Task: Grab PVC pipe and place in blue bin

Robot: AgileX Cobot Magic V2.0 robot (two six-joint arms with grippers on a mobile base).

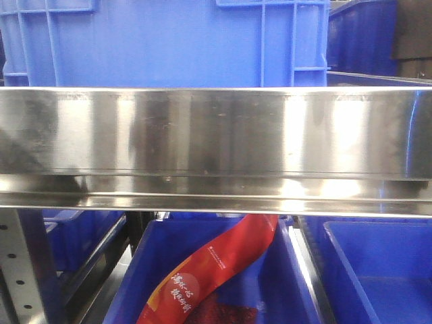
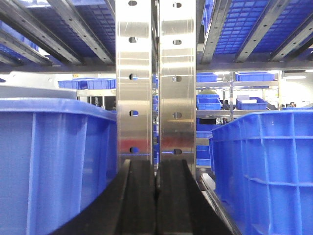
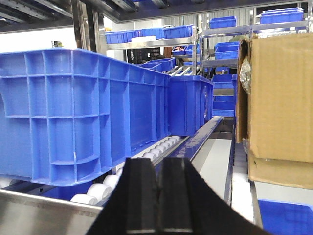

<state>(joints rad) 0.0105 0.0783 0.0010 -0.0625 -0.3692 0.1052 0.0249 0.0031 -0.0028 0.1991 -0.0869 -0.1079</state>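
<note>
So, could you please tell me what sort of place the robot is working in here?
Most likely a warehouse or factory storeroom. Stainless steel racking carries many blue plastic bins, some on roller tracks, with more shelves of bins behind and a cardboard box alongside.

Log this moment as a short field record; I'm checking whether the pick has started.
pipe: not visible in any view
left gripper: shut, empty, facing a steel upright between two blue bins
right gripper: shut, empty, beside a blue bin on rollers
right side: cardboard box
front view: steel shelf rail; red packet in the lower bin
progress: pick not begun
</note>
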